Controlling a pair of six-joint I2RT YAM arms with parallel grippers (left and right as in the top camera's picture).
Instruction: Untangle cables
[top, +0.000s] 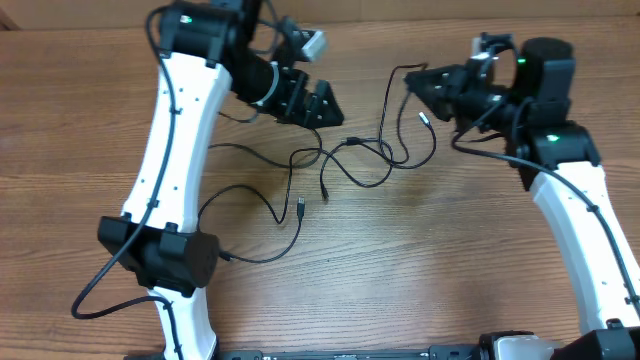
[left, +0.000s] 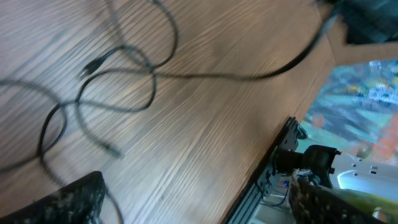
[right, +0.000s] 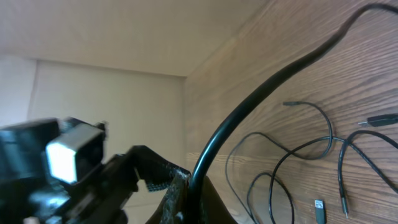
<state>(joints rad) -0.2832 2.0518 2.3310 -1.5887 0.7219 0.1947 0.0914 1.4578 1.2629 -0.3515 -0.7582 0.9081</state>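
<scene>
Thin black cables (top: 352, 150) lie in loose crossing loops on the wooden table (top: 450, 260) between both arms. Small plug ends show at one plug (top: 301, 208), a second (top: 325, 190) and a silver-tipped one (top: 423, 117). My left gripper (top: 320, 106) hovers above the loops' upper left, open, nothing between its fingers (left: 74, 199). The left wrist view shows crossing cables (left: 118, 87) lying ahead of the open gripper (left: 193, 193). My right gripper (top: 410, 82) is shut on one cable (right: 261, 93), which drops from the pinched fingers (right: 180, 193) toward the table; further cable loops (right: 298, 149) lie beyond.
A longer cable loop (top: 250, 190) trails left toward the left arm's base (top: 160, 255). The table's front edge and a black rail (left: 267, 174) show in the left wrist view. The right arm's white link (top: 590, 220) stands at the right side.
</scene>
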